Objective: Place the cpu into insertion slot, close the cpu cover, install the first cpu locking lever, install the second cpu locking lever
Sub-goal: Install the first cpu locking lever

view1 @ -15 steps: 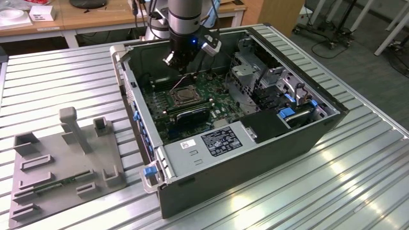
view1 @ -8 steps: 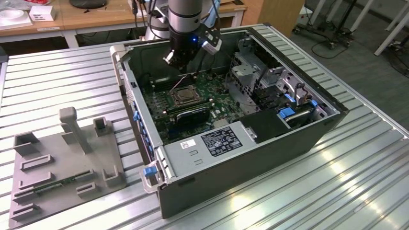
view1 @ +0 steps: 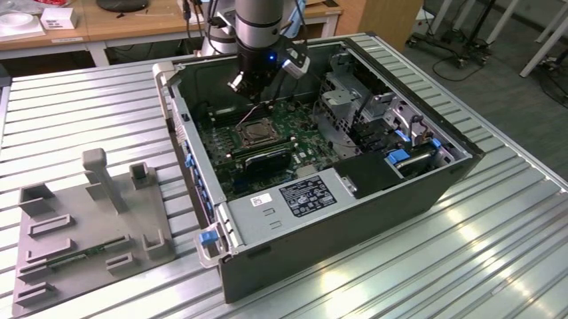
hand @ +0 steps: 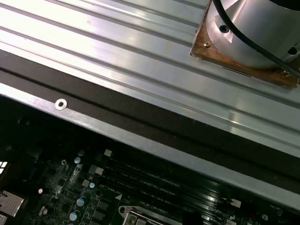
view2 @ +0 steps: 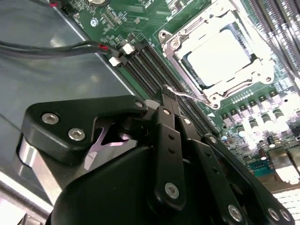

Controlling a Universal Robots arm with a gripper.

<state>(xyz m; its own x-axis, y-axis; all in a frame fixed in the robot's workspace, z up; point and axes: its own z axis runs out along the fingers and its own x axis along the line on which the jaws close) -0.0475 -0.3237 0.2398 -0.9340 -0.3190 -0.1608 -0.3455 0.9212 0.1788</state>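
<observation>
The cpu (view2: pixel 218 56) lies flat in the insertion slot (view1: pixel 253 133) on the green board, its pale metal top showing through the window of the cpu cover (view2: pixel 255 70), which lies down over it. A thin silver locking lever (view2: pixel 192 97) runs along the socket's side. My gripper (view2: pixel 168 92) hangs inside the open computer case just behind the socket (view1: pixel 251 85), its black fingers shut together with the tips right at the lever's free end. The wire is not pinched between them.
Long black memory slots (view2: pixel 145 65) run beside the socket, and red-black cables (view2: pixel 56 47) cross the case floor. The case wall (hand: pixel 140 136) stands close. A drive cage (view1: pixel 355 106) and labelled box (view1: pixel 306 196) fill the exterior view's right; a grey fixture (view1: pixel 89 226) sits left.
</observation>
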